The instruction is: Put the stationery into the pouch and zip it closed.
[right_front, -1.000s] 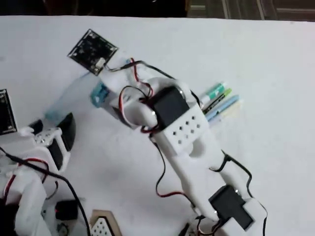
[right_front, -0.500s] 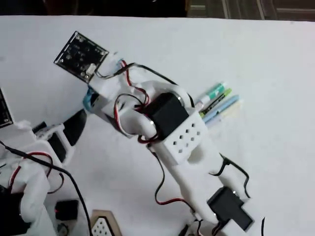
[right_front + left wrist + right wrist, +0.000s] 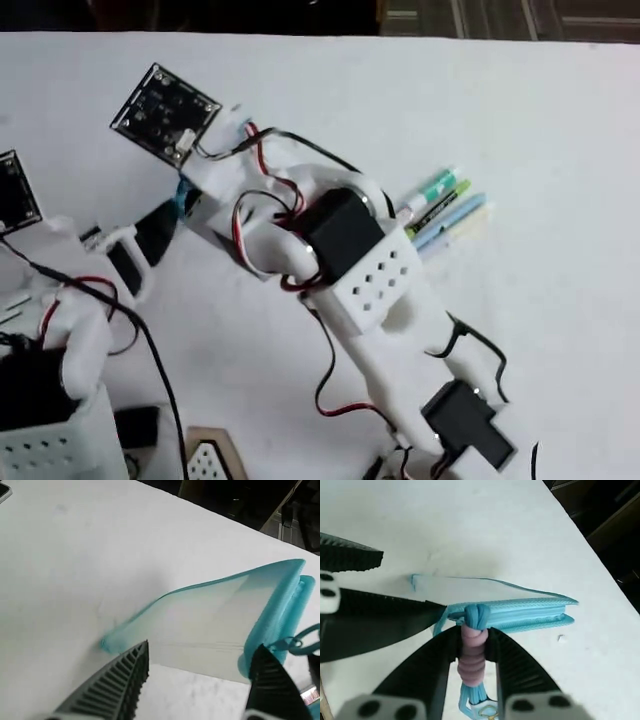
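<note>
High view. The white tabletop (image 3: pixel 560 120) carries both arms. The right arm runs from 5 o'clock up toward 10 o'clock, and its wrist camera board (image 3: pixel 165 113) sits at the far end. A teal edge of the pouch (image 3: pixel 183 200) shows just under that wrist, at about 10 o'clock from the centre of the view. The left hand (image 3: pixel 148 245) lies at 9 o'clock, with its dark fingers pointing toward the pouch. A bundle of pens (image 3: pixel 445 205), green, blue and pale, lies side by side on the tabletop at 2 o'clock. The pens are outside the pouch, well apart from it and on the other side of the right arm.

Left wrist view. The left hand (image 3: pixel 200 652) is released, with its two ribbed fingers (image 3: pixel 125 677) spread wide. The translucent pouch (image 3: pixel 210 620), edged in teal, lies on the tabletop just beyond the fingers and spans the gap between them.

Right wrist view. The right hand (image 3: pixel 472 635) is clenched on the zip pull (image 3: pixel 471 660), a mauve cord tied with a teal knot at one end of the pouch's zip band (image 3: pixel 520 614). One finger of the left hand reaches the pouch beside that knot. Its other finger stands apart above the tabletop.
</note>
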